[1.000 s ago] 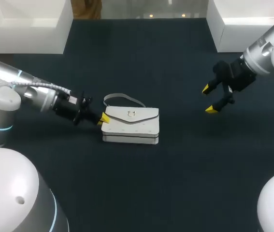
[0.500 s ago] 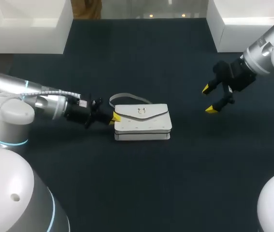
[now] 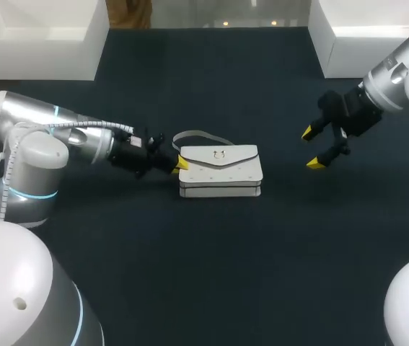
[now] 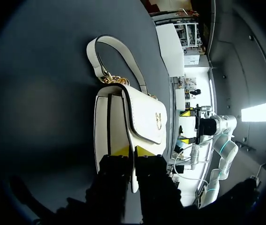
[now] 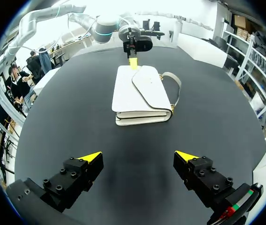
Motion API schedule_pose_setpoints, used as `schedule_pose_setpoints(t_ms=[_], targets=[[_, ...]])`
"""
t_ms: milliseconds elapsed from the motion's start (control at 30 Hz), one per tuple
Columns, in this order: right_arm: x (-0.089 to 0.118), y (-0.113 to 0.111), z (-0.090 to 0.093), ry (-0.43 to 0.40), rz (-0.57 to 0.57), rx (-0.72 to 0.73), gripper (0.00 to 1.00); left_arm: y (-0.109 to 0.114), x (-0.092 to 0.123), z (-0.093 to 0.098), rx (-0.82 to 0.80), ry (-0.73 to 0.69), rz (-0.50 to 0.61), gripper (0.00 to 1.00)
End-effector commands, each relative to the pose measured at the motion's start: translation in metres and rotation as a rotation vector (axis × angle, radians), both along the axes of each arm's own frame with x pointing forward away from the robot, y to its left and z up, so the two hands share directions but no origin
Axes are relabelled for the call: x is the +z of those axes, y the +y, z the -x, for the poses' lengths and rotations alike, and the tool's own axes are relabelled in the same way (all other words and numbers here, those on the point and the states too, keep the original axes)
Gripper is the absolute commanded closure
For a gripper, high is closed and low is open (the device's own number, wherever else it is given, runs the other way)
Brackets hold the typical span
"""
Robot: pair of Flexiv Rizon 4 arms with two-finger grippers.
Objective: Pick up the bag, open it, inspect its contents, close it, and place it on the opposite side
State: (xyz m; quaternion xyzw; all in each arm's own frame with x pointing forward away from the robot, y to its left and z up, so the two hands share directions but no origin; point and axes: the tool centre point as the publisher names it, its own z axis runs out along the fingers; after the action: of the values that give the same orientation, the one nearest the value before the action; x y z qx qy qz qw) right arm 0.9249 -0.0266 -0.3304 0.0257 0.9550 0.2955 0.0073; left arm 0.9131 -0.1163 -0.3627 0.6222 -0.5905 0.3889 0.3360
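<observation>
I have one bag [image 3: 220,171] on the table [image 3: 211,288], a white handbag lying flat with its flap up, about the middle of the table. Its single strap [image 3: 193,135] loops out on the cloth from the bag's back edge. There is one small gold clasp [image 3: 218,154] on the flap, and a short run of gold chain [image 4: 114,79] where the strap joins.

Both arms are over the table. The left gripper [image 3: 179,164] is low at the bag's left end. In its wrist view the two yellow tips sit close together with the front panel's side edge running between them, so I take it as pinched on the bag, though the contact is hard to see. The right gripper [image 3: 311,149] hangs well apart to the bag's right, its two fingers spread wide with nothing between them.
</observation>
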Motion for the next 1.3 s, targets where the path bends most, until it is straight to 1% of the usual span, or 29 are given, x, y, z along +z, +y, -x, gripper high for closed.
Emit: schedule_pose_setpoints(t_ms=[33, 133, 233, 467, 800, 833, 900, 933, 1067, 1200, 1300], targets=[[0.0, 0.0, 0.0, -0.001, -0.001, -0.001, 0.0, 0.002, -0.004, -0.004, -0.042, 0.029, 0.011, 1.0], [0.0, 0.0, 0.0, -0.001, -0.001, -0.001, 0.0, 0.004, -0.003, 0.004, -0.079, 0.034, 0.009, 1.0], [0.0, 0.0, 0.0, -0.001, -0.001, -0.001, 0.0, 0.003, -0.003, 0.007, -0.088, 0.033, 0.008, 1.0], [0.0, 0.0, 0.0, -0.001, -0.001, -0.001, 0.0, -0.006, -0.002, 0.006, -0.096, 0.028, 0.012, 1.0], [0.0, 0.0, 0.0, -0.001, -0.001, -0.001, 0.0, -0.013, -0.001, 0.003, -0.079, 0.022, 0.017, 1.0], [0.0, 0.0, 0.0, -0.001, -0.001, -0.001, 0.0, -0.012, 0.0, 0.003, -0.078, 0.021, 0.016, 0.71], [0.0, 0.0, 0.0, -0.001, -0.001, -0.001, 0.0, -0.008, 0.003, 0.003, -0.074, 0.019, 0.014, 0.02], [0.0, 0.0, 0.0, -0.001, -0.001, -0.001, 0.0, -0.006, 0.005, 0.003, -0.07, 0.017, 0.015, 0.0], [0.0, 0.0, 0.0, -0.001, -0.001, -0.001, 0.0, 0.009, 0.016, 0.002, -0.054, 0.001, 0.019, 0.0], [0.009, 0.002, -0.001, -0.029, 0.038, -0.015, 0.0, 0.025, 0.03, 0.0, -0.043, -0.033, 0.01, 0.0], [0.021, 0.006, 0.0, -0.065, 0.069, -0.023, 0.0, 0.036, 0.041, -0.003, -0.044, -0.067, -0.011, 0.0]])
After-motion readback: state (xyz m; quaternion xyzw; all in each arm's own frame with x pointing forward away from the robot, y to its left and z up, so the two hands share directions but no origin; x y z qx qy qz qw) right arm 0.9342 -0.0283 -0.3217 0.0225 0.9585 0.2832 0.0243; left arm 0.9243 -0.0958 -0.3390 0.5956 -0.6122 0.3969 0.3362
